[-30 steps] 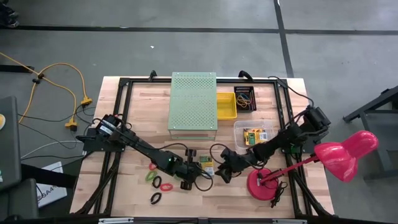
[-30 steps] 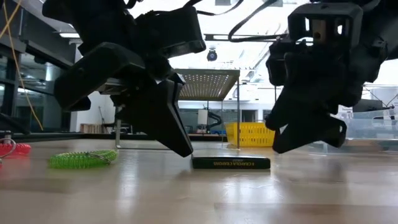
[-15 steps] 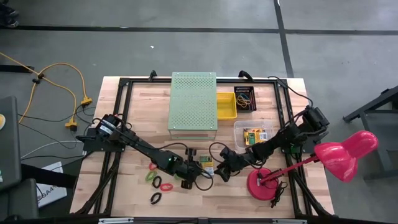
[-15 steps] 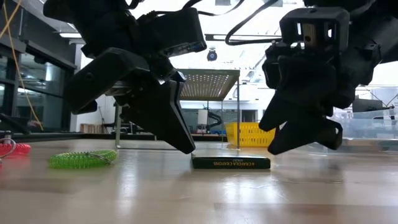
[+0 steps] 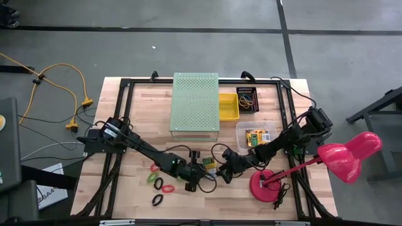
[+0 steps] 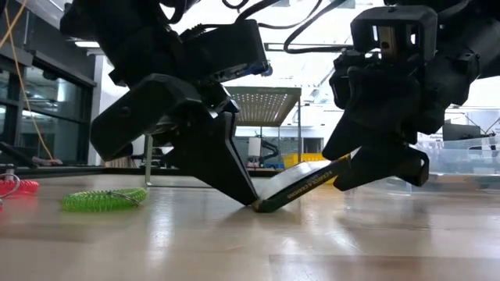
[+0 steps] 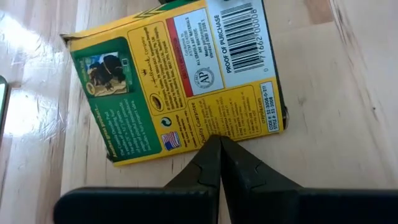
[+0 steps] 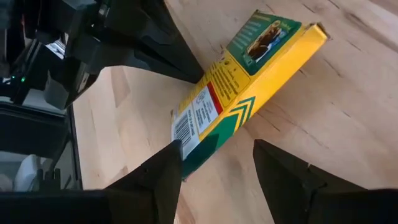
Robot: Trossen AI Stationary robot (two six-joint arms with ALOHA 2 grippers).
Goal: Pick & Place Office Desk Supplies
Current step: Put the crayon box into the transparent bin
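Note:
A flat yellow-and-green crayon box [image 5: 208, 164] stands tilted between my two grippers at the table's near middle. Its lower edge [image 6: 263, 207] is on the wood and its other end [image 6: 340, 161] is raised toward my right gripper. My left gripper [image 7: 219, 140] is shut, its tips at that lower edge. My right gripper [image 8: 217, 149] is open, one finger on each side of the raised end. Red, green and black elastic bands [image 5: 156, 182] lie on the table to the left. A second crayon box [image 5: 254, 137] lies in a clear container. My left gripper presses its shut fingertips [image 6: 251, 199] on the box's edge nearest to it [image 7: 214, 129], about midway along. The fingers slant down from the table's left. That edge stays on the wood while the box tilts up away from them. My right gripper has the raised end [image 8: 186, 134] between its open fingers; whether a finger touches it I cannot tell.
A pale-green perforated box [image 5: 195, 102] stands at the far middle, with a yellow bin [image 5: 228, 107] and a black tray [image 5: 247, 100] to its right. A pink desk lamp's base [image 5: 269, 185] sits close to the right of my right gripper.
My left gripper has sunk a little with its fingers shut, down onto the crayon box's edge. The box, flat on the table before, has tipped: the end toward my right gripper has risen, and the edge under the left fingertips has stayed on the wood.

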